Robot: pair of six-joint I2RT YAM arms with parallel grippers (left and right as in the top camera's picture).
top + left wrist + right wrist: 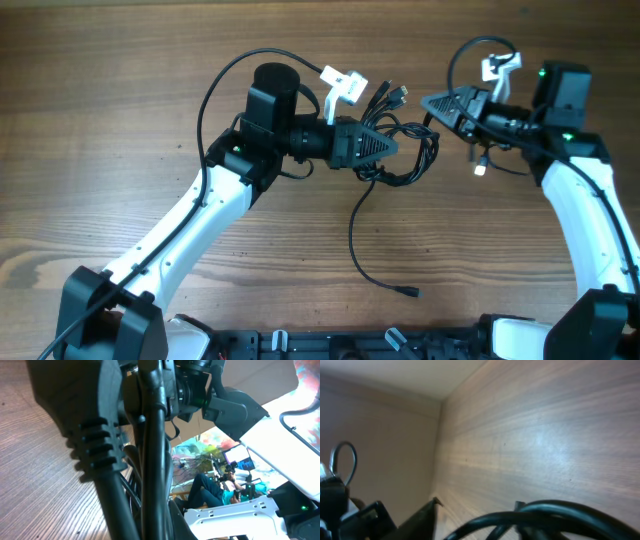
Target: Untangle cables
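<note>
Black cables (412, 172) bunch in a tangle at the tip of the left claw (392, 148), which is clamped together on them. One strand trails across the wooden table (120, 80) below it. Opposite, the right claw (428, 101) points at the tangle's upper edge, just beside it; whether its fingers stand apart I cannot tell.

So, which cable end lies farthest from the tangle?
The small plug ending the long strand that trails away alone; the other ends stay much closer to the tangle.
</note>
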